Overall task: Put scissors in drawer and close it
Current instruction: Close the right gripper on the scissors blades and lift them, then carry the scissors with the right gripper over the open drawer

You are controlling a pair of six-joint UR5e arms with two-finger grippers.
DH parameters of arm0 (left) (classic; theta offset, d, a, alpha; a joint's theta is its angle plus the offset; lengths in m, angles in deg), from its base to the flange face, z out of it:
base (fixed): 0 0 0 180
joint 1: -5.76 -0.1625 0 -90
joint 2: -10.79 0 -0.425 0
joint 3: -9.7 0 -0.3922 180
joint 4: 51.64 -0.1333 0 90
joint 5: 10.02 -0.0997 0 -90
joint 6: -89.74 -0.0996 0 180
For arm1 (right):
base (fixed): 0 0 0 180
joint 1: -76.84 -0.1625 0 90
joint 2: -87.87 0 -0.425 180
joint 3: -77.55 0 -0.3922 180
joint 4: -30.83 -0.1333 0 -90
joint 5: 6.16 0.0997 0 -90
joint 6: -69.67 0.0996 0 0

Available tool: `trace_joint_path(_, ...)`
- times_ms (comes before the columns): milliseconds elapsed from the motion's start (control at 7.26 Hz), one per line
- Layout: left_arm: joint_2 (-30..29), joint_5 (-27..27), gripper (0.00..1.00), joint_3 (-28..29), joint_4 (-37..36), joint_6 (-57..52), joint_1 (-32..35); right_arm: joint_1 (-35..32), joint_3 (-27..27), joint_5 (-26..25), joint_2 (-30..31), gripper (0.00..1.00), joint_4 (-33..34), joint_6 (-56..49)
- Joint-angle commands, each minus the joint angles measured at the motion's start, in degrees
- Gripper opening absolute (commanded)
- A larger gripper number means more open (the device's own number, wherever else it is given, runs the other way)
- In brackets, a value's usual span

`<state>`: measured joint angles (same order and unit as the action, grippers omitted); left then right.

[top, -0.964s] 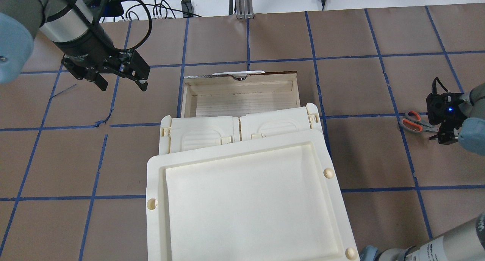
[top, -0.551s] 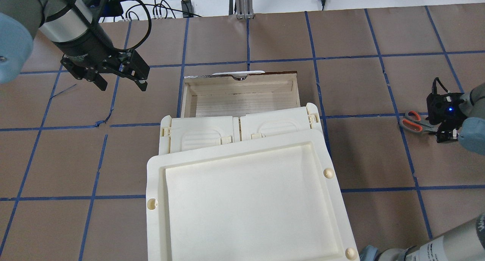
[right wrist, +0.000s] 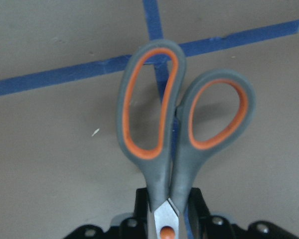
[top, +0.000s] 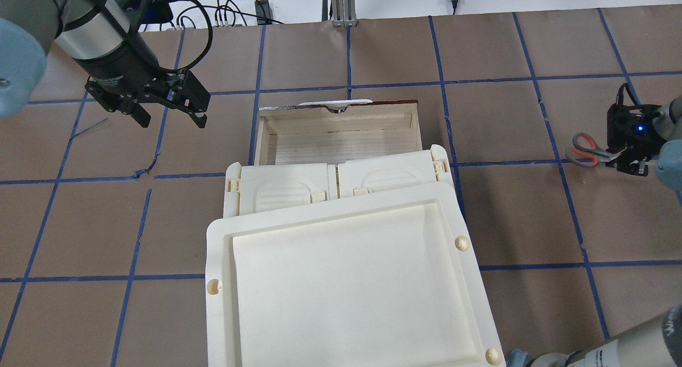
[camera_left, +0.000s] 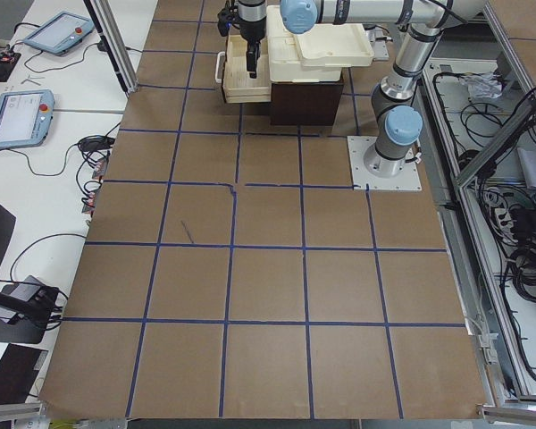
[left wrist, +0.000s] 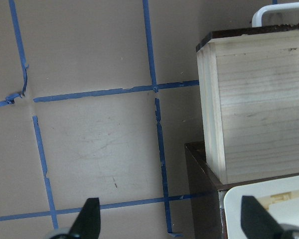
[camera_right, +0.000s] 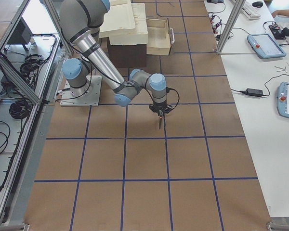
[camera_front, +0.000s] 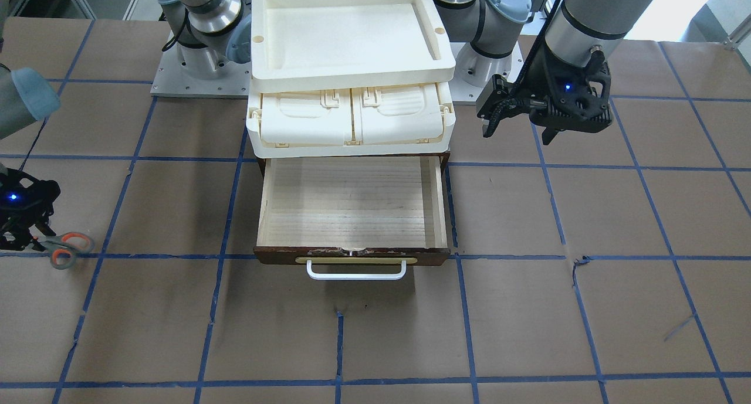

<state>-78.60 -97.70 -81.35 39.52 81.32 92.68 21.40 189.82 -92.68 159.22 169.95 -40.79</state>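
Observation:
The scissors [top: 585, 149], with grey handles and orange-lined loops, are held at the blades by my right gripper [top: 622, 158], which is shut on them far to the right of the drawer. The handles point toward the drawer. They also show in the front view [camera_front: 64, 248] and fill the right wrist view [right wrist: 182, 124]. The drawer [top: 341, 140] stands open and empty, with its pale wood floor [camera_front: 352, 199] bare and its white handle [camera_front: 356, 273] on the far side from me. My left gripper [top: 168, 114] hangs open and empty to the left of the drawer.
A cream latched case [top: 287, 188] sits on the cabinet above the drawer, with a cream tray [top: 346, 282] on top of it. Brown paper with blue tape lines [top: 495, 122] covers the table between the scissors and the drawer.
My right gripper has shut on the scissors and moved slightly up and away from the robot. The left arm and the drawer have not moved.

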Motion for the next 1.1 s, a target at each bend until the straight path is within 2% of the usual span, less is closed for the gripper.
trace_joint_path(0, 0.08, -0.12, 1.00, 0.00, -0.02, 0.07, 0.00, -8.41, -8.00, -0.59, 4.73, 0.00, -13.20, 11.62)
trace_joint_path(138, 0.08, -0.12, 1.00, 0.00, -0.02, 0.07, -0.09, -13.41, -10.65, 0.20, 6.67, 0.00, -19.09, 18.99)
trace_joint_path(275, 0.00, -0.12, 1.00, -0.09, -0.02, 0.07, -0.09, -19.47, -11.55, 0.64, 7.91, 0.00, -21.33, 26.89)
trace_joint_path(413, 0.00, -0.20, 1.00, -0.09, 0.07, 0.07, -0.09, -25.53, -11.90, 0.12, 8.88, 0.00, -21.35, 33.41)
trace_joint_path(688, 0.00, -0.12, 1.00, -0.09, 0.07, 0.07, -0.70, -38.88, -17.76, 0.12, 9.07, 0.01, -27.03, 52.79)
trace_joint_path(964, 0.00, 0.15, 1.00, -0.09, 0.07, 0.07, -1.05, -46.40, -21.48, 0.03, 7.31, 0.02, -28.55, 64.10)
